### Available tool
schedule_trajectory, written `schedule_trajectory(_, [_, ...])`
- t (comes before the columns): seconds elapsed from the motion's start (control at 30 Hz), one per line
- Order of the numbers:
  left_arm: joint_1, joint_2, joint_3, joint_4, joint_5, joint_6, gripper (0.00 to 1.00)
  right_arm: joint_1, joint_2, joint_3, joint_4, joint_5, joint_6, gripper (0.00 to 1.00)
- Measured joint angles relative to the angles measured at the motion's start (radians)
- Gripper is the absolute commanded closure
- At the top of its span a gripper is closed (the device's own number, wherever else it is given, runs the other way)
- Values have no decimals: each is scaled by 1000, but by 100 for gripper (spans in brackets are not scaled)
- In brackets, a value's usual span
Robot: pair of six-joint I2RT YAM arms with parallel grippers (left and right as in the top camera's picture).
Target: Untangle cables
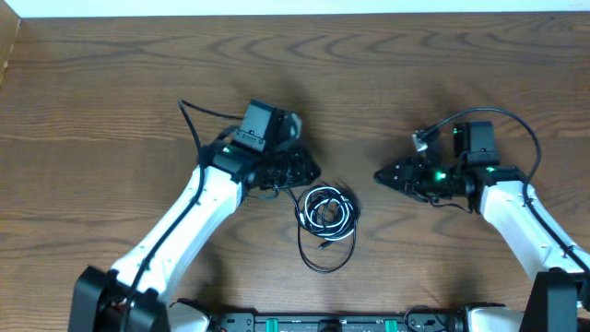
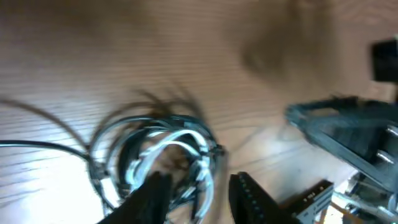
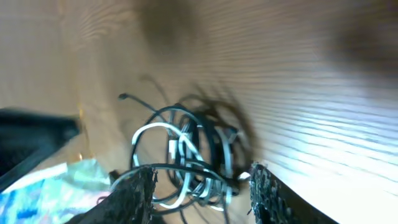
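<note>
Two cables lie knotted together on the wooden table (image 1: 111, 92), between my two arms. The white cable (image 1: 324, 210) is wound in a tight coil just ahead of the left pincer (image 1: 309, 172), and the black cable (image 1: 324, 261) threads through that coil and trails off in a wider loop towards my side of the table. The left pincer stands released by the far edge of the coil, jaws apart. The right pincer (image 1: 380, 175) is also released and grasps nothing, with the coil a little way off its tips and to one side. I judge both cords light, limp and smooth-jacketed. A pull on one will drag the other along, and a pinch on a single strand may slip. The black outer loop, lying clear of the coil, looks the safest place to take hold, with the white coil pinned by the other pincer. Both wrist views are smeared with blur. I cannot tell whether a white strand lies between the left jaws or only in front of them, where the cords cross, or where each end plug sits.
</note>
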Motion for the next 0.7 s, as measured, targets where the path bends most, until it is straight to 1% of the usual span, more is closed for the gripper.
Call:
schedule_trajectory(0.13, [-123, -4, 14, -22, -53, 2, 62, -20, 0, 0, -40, 58, -9, 50])
schedule_trajectory(0.23, [-232, 5, 14, -35, -158, -12, 64, -21, 0, 0, -56, 102, -10, 48])
schedule_trajectory(0.27, [-289, 14, 14, -37, -211, -33, 64, -21, 0, 0, -56, 117, -11, 48])
schedule_trajectory(0.33, [-339, 30, 14, -33, -279, -70, 64, -21, 0, 0, -57, 135, -12, 48])
schedule_trajectory(0.37, [-370, 47, 14, -33, -314, -82, 68, -21, 0, 0, -58, 143, -12, 48])
schedule_trajectory(0.4, [-396, 66, 14, -27, -342, -93, 69, -21, 0, 0, -58, 150, -12, 47])
schedule_trajectory(0.53, [-449, 167, 14, 22, -403, -130, 69, -21, 0, 0, -58, 163, -12, 47])
schedule_trajectory(0.7, [-455, 309, 14, 102, -472, -141, 68, -21, 0, 0, -60, 165, -12, 47])
